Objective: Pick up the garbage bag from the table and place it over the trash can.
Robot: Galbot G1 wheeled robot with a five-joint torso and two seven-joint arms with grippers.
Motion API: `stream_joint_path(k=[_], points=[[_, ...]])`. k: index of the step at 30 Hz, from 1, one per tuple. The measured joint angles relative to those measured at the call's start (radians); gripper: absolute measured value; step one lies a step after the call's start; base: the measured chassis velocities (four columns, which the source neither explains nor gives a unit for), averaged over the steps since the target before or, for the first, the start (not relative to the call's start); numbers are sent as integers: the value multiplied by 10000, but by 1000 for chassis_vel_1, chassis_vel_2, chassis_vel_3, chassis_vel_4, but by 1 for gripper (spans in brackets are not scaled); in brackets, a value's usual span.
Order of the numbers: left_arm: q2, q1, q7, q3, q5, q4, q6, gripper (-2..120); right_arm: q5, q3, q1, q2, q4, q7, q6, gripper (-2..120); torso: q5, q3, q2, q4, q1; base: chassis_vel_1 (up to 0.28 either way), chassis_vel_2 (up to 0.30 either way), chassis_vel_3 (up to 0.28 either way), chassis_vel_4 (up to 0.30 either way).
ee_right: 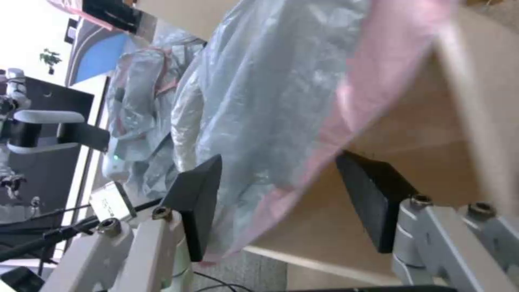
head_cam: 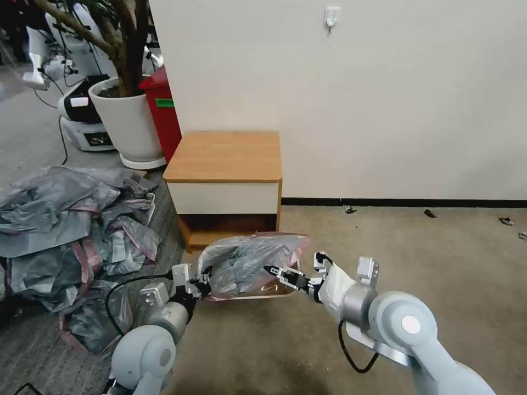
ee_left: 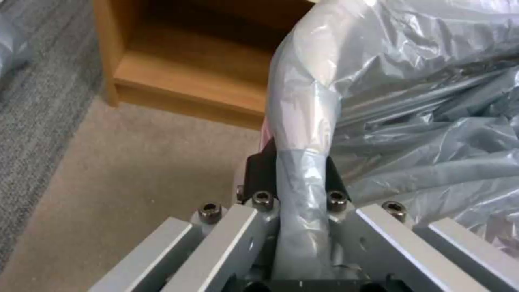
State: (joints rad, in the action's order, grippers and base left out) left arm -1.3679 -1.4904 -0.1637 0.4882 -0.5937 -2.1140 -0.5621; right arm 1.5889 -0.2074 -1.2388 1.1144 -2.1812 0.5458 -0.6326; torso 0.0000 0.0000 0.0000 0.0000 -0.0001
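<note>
The garbage bag (head_cam: 247,260), crinkled grey with a pink rim band, lies spread over the beige trash can (head_cam: 277,291) on the floor in front of the table (head_cam: 225,156). My left gripper (head_cam: 204,282) is at the bag's left edge. In the left wrist view the left gripper (ee_left: 294,162) is shut on a twisted strip of the bag (ee_left: 411,101). My right gripper (head_cam: 273,271) reaches the bag's right side. There the right gripper (ee_right: 278,162) is open, with the bag's pink rim (ee_right: 346,105) hanging between its fingers, beside the can's wall (ee_right: 427,134).
A big heap of similar grey-and-pink bags (head_cam: 66,230) covers the floor at my left. Behind it stand a white planter (head_cam: 129,118) and a red bin (head_cam: 163,109). A white wall runs behind the table. Bare carpet (head_cam: 439,263) stretches to the right.
</note>
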Motion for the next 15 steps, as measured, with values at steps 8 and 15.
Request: stream_joint_path(k=[8, 15], points=[[-116, -24, 1, -133, 148, -3, -9, 2, -87, -4, 139, 360, 284, -107, 20, 52, 0, 0, 0, 0, 0, 0, 0, 0, 0], [-133, -53, 3, -145, 173, -46, -13, 2, -261, -30, 123, 482, 459, -389, 28, 32, 0, 0, 0, 1, 0, 0, 0, 0, 0]])
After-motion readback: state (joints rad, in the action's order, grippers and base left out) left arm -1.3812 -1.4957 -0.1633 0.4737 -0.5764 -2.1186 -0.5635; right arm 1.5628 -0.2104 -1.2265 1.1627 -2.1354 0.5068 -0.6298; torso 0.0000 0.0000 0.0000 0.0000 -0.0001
